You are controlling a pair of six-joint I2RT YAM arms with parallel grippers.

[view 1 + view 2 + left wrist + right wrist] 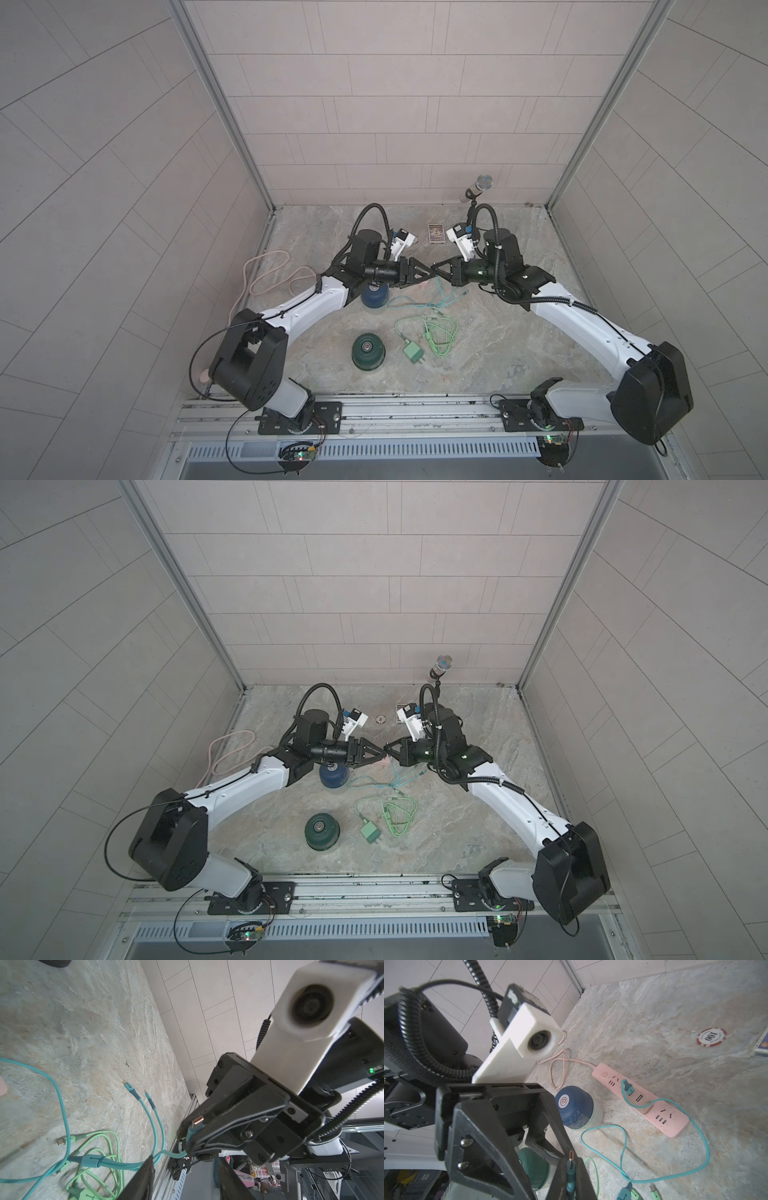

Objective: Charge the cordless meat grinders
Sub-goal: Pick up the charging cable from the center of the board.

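Observation:
The dark blue grinder (375, 296) stands under my left wrist, beside the pink power strip (639, 1099). Nearer the front stands the dark green grinder (368, 351). Above the table's middle my two grippers meet tip to tip. My right gripper (571, 1169) is shut on the metal-tipped plug (197, 1122) of a teal cable (664, 1176); that cable's other end sits in the strip's USB port. My left gripper (187, 1180) is open, its fingers (143, 1180) spread just in front of that plug, holding nothing.
A green plug adapter (412, 353) and its coiled green cable (438, 332) lie right of the green grinder. Two loose teal cable ends (129, 1087) rest on the stone top. At the back lie a poker chip (711, 1036) and a card box (436, 235), and a microphone (482, 185) stands there.

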